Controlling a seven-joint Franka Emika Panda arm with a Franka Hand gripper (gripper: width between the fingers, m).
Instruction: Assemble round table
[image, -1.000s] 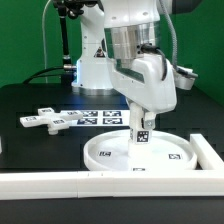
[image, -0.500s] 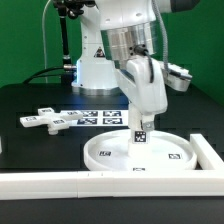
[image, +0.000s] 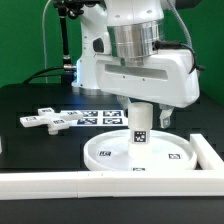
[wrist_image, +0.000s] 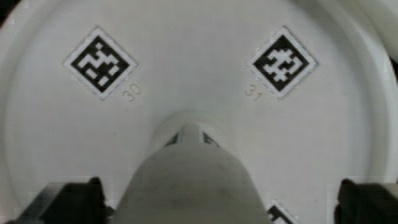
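The round disc (image: 150, 153) lies rim up on the black table, inside the corner of the border bars. The short cylinder post (image: 141, 129) stands upright at its middle, a tag on its side. My gripper (image: 143, 112) hangs straight over the post, broad side to the camera. In the wrist view the disc (wrist_image: 187, 95) fills the picture with two tags. The post (wrist_image: 199, 170) rises between my gripper's (wrist_image: 222, 208) dark fingertips (wrist_image: 79, 205), with gaps on both sides. The jaws stand open around the post. The flat cross-shaped piece (image: 45, 120) lies at the exterior view's left.
The marker board (image: 100, 116) lies behind the disc, near the arm's base. A long white border bar (image: 90, 184) runs along the front and another (image: 208, 150) along the exterior view's right. A dark stand (image: 62, 40) rises at the back left.
The hand has turned about its vertical axis over the post, from side on to broad side on. The post and disc have stayed in place.
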